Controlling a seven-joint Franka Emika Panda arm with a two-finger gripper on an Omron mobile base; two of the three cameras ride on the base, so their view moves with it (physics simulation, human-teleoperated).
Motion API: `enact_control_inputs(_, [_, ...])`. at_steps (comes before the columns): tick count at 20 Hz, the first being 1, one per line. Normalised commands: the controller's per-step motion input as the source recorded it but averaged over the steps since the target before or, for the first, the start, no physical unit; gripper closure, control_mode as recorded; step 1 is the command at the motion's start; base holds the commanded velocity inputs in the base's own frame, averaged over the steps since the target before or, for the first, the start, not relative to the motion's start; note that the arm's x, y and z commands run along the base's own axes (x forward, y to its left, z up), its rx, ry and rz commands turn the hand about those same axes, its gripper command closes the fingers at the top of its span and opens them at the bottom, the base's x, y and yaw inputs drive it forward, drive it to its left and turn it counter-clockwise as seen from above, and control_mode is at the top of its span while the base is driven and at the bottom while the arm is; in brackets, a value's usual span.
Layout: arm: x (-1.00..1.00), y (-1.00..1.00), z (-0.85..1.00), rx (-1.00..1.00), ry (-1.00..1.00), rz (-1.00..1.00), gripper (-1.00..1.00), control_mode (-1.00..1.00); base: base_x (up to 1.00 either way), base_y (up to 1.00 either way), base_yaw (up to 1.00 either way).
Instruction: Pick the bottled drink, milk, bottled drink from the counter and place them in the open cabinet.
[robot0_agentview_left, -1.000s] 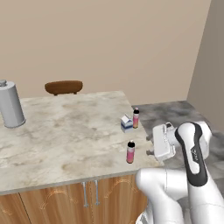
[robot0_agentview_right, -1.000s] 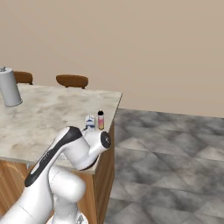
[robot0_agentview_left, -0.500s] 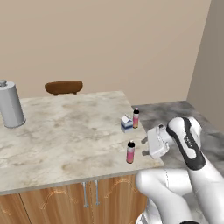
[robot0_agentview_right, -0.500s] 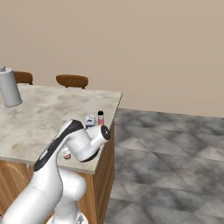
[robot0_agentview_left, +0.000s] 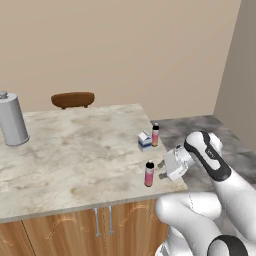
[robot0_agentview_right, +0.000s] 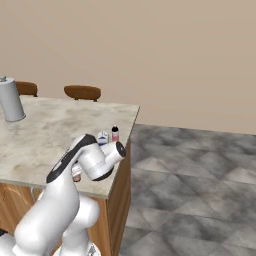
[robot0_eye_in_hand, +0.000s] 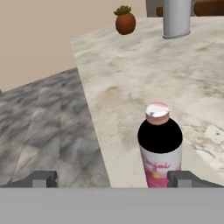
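Observation:
The pink-labelled bottled drink (robot0_agentview_left: 149, 173) stands upright near the counter's (robot0_agentview_left: 80, 150) front right corner. My gripper (robot0_agentview_left: 163, 170) hovers just to its right, open and level with it. In the hand view this bottle (robot0_eye_in_hand: 159, 148) rises close in front, between the fingertips but near the right one (robot0_eye_in_hand: 183, 178); nothing is held. Further back along the counter's right edge stand the milk (robot0_agentview_left: 145, 141) and the second bottled drink (robot0_agentview_left: 155, 135), side by side; from the right they are the bottle and the milk. The open cabinet is out of view.
A tall grey metal canister (robot0_agentview_left: 12, 120) stands at the counter's far left. A brown chair back (robot0_agentview_left: 73, 99) shows behind the counter. In the hand view a small orange-brown fruit-like thing (robot0_eye_in_hand: 125, 22) sits at the far end. Grey tiled floor (robot0_agentview_right: 190, 170) lies right of the counter.
The hand has shifted a little left toward the pink-labelled bottle while the forearm swung round and up. The jaws stayed open. The bottles and the milk have not moved.

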Motion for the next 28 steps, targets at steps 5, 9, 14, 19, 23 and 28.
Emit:
enact_control_inputs(5, [0.08, 0.13, -0.19, 0.01, 0.09, 0.00, -1.00, -1.00, 0.00, 0.00, 0.00])
enact_control_inputs(9, [0.08, 0.06, -0.12, 0.00, 0.03, 0.00, -1.00, -1.00, 0.00, 0.00, 0.00])
enact_control_inputs(14, [0.12, 0.08, -0.08, 0.00, 0.01, 0.00, -1.00, -1.00, 0.00, 0.00, 0.00])
enact_control_inputs(19, [0.16, 0.16, -0.07, 0.00, 0.00, -0.01, -1.00, -1.00, 0.00, 0.00, 0.00])
enact_control_inputs(23, [0.19, 0.23, -0.09, 0.00, 0.00, -0.03, -1.00, -1.00, 0.00, 0.00, 0.00])
enact_control_inputs(28, [0.12, 0.24, -0.07, 0.00, 0.00, -0.04, 1.00, -1.00, 0.00, 0.00, 0.00])
